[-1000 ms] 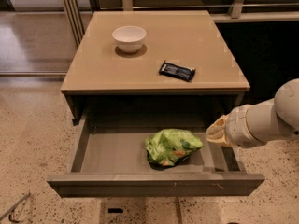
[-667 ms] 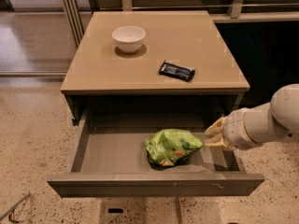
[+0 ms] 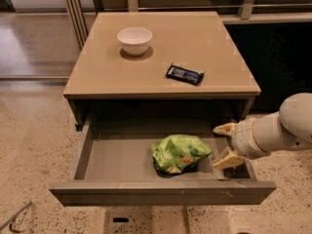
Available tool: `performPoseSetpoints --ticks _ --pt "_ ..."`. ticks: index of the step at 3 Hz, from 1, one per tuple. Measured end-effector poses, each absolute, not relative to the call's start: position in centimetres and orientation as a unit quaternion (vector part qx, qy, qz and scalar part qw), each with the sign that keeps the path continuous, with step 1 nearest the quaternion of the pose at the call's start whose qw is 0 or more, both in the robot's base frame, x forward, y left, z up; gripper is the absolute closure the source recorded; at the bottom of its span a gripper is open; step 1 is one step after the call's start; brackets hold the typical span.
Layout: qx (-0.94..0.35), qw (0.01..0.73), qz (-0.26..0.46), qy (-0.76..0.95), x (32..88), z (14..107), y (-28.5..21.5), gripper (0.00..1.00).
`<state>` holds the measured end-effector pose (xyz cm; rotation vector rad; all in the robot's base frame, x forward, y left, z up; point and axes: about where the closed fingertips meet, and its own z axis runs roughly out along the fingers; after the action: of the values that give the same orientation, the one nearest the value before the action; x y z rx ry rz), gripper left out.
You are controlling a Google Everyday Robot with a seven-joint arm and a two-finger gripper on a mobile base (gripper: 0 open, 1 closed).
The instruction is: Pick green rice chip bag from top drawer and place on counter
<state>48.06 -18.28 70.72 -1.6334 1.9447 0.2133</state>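
The green rice chip bag (image 3: 179, 152) lies crumpled inside the open top drawer (image 3: 122, 157), right of the middle and near the front. My gripper (image 3: 223, 144) is inside the drawer just to the right of the bag, reaching in from the right. Its two tan fingers are spread open, one toward the back and one toward the front, with nothing between them. The fingertips stand a little apart from the bag's right edge. The tan counter (image 3: 204, 43) is above the drawer.
A white bowl (image 3: 134, 40) stands on the counter at the back left. A small flat black wrapper (image 3: 185, 74) lies on the counter right of centre. The drawer's front panel (image 3: 161, 192) juts toward the camera over speckled floor. A dark cabinet stands at the right.
My gripper has moved slightly down inside the drawer and opened wider. The bag, bowl and wrapper have not moved.
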Motion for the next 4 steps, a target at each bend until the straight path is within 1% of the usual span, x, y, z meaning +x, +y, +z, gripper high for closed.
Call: performPoseSetpoints --ticks 3,4 --pt "-0.622 0.313 0.119 0.707 49.6 66.8 -16.9 0.36" --pt "-0.630 0.316 0.125 0.698 50.0 65.7 -16.0 0.55"
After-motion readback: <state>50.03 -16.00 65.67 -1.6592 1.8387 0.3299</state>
